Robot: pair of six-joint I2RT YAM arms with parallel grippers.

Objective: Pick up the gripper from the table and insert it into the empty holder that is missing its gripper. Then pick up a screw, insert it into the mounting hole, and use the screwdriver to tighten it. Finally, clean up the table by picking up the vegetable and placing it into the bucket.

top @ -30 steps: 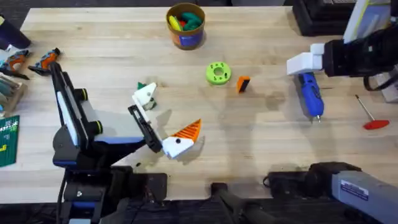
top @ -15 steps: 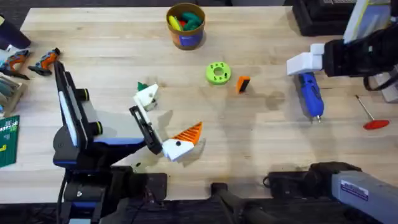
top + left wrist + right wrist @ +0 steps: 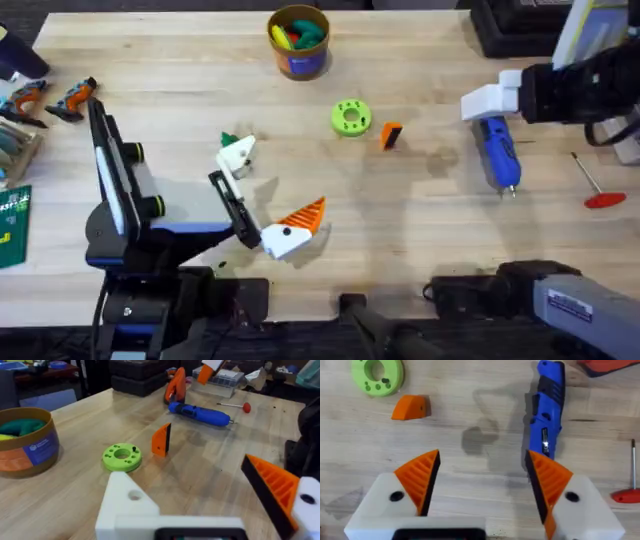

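The left gripper [image 3: 262, 196] hangs low over the table with its jaws spread wide: one finger is the holder [image 3: 236, 155], bare of any tip, and the other carries an orange pad [image 3: 274, 485]. Ahead of it, past the lime-green disc [image 3: 351, 117], a loose orange pad [image 3: 391, 134] stands on the wood, its thin edge up and its black side turned toward the screwdriver [image 3: 497, 152]. That blue tool lies flat beneath the right gripper [image 3: 482, 480], whose orange fingers are parted and empty, its long axis running along the reach of that arm with the silver tip pointing back toward the arm bases; the bucket [image 3: 298, 42] sits well beyond the disc at the far edge.
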